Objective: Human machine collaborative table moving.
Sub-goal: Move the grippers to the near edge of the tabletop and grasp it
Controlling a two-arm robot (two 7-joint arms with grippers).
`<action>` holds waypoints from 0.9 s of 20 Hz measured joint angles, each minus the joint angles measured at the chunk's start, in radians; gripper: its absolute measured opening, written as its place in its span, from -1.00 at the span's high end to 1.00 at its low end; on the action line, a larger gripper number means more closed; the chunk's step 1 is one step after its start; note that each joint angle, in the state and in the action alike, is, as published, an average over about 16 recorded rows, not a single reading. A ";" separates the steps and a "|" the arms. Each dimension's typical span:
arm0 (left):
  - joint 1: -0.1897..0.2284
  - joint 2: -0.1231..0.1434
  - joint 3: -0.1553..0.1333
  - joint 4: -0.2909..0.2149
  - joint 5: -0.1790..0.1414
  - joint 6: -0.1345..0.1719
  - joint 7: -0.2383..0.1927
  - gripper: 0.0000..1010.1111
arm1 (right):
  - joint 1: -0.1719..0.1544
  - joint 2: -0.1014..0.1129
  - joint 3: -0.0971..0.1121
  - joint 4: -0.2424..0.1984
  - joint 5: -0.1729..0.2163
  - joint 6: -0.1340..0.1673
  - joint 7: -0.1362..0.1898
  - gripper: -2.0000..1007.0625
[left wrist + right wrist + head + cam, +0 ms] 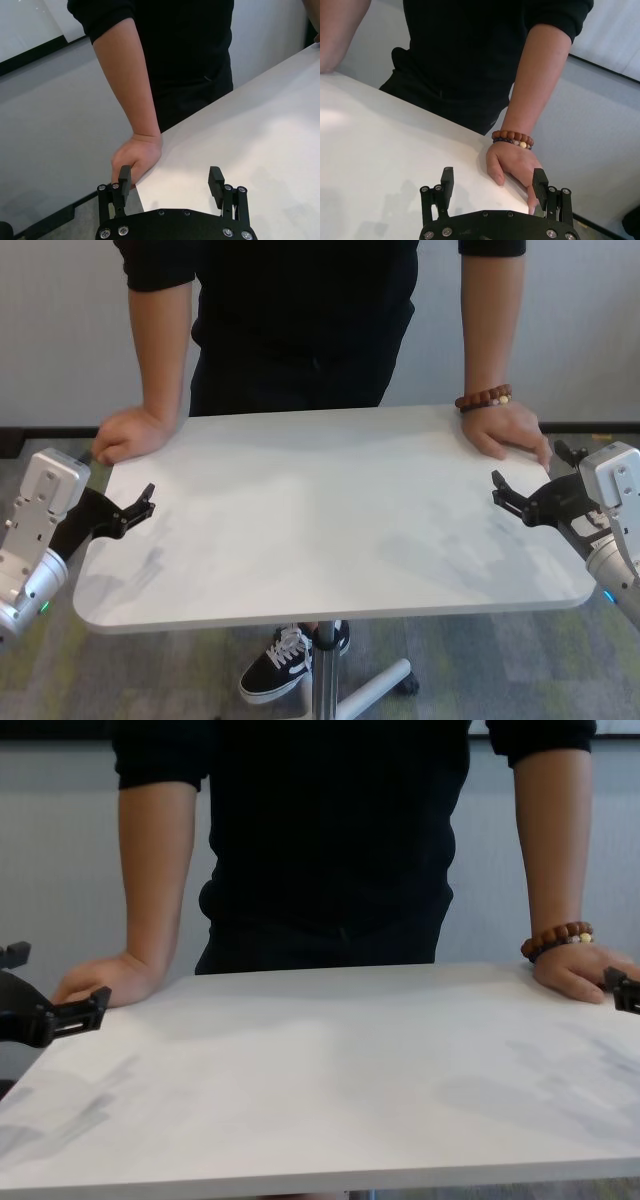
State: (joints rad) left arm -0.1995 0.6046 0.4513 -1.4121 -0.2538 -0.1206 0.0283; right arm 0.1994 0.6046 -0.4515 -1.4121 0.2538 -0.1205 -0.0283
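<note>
The white table stands in front of me on a grey pedestal pole. The human, in black, stands at its far side with one hand on the far left corner and the other hand, with a bead bracelet, on the far right corner. My left gripper is open at the table's left edge, holding nothing; the left wrist view shows it near the human's hand. My right gripper is open at the right edge, just in front of the braceleted hand.
The human's black-and-white shoe and a white base leg lie under the table's near edge. Grey carpet surrounds the table. A pale wall rises behind the human.
</note>
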 joint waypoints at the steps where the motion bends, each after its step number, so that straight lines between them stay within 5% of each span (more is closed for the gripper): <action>1: 0.000 0.000 0.000 0.000 0.000 0.000 0.000 -0.99 | 0.000 0.000 0.000 0.000 0.000 0.000 0.000 -0.99; 18: 0.000 0.000 0.000 0.000 0.000 0.000 0.000 -0.99 | 0.000 0.000 0.000 0.000 0.000 0.000 0.000 -0.99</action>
State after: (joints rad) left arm -0.1995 0.6046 0.4513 -1.4121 -0.2538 -0.1206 0.0283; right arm 0.1994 0.6046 -0.4515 -1.4120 0.2538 -0.1206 -0.0283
